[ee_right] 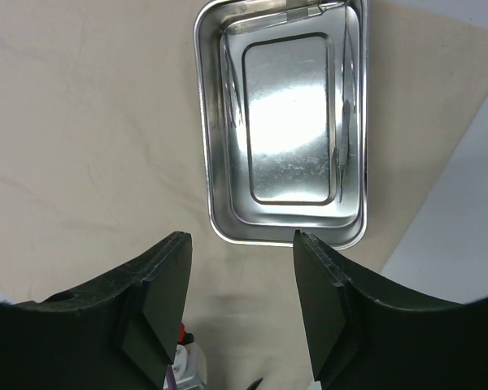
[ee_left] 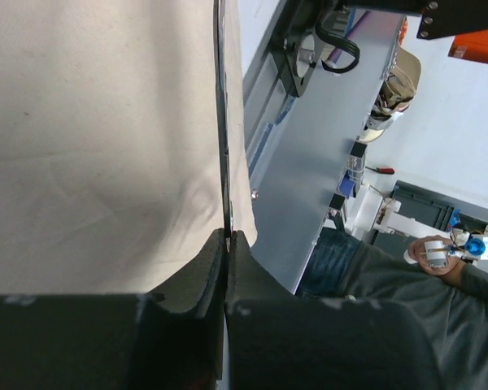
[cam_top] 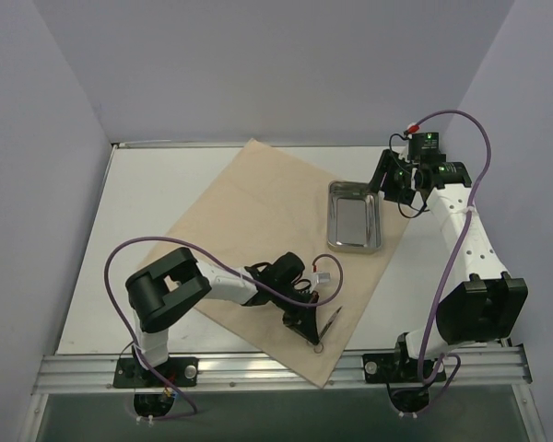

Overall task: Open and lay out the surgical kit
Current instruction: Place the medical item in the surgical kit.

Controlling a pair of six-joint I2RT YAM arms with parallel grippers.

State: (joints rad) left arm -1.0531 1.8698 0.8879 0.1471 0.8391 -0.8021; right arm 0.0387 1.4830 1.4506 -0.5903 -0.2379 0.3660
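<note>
The tan wrap sheet (cam_top: 258, 230) lies spread open as a large square on the white table. The shiny steel tray (cam_top: 355, 216) stands on its right corner. In the right wrist view the tray (ee_right: 228, 122) holds thin metal tools (ee_right: 342, 106) along its inner walls. My right gripper (cam_top: 392, 180) (ee_right: 240, 240) is open and empty, just off the tray's short end. My left gripper (cam_top: 306, 322) (ee_left: 228, 236) is shut on thin metal scissors (cam_top: 330, 327) (ee_left: 222, 122) near the sheet's front corner, the ring handle pointing to the table's near edge.
White walls close in the table on the left, back and right. A metal rail (cam_top: 276, 368) runs along the near edge with both arm bases on it. The sheet's front corner (cam_top: 324, 382) reaches that rail. Beyond the edge, a person (ee_left: 390, 284) shows in the left wrist view.
</note>
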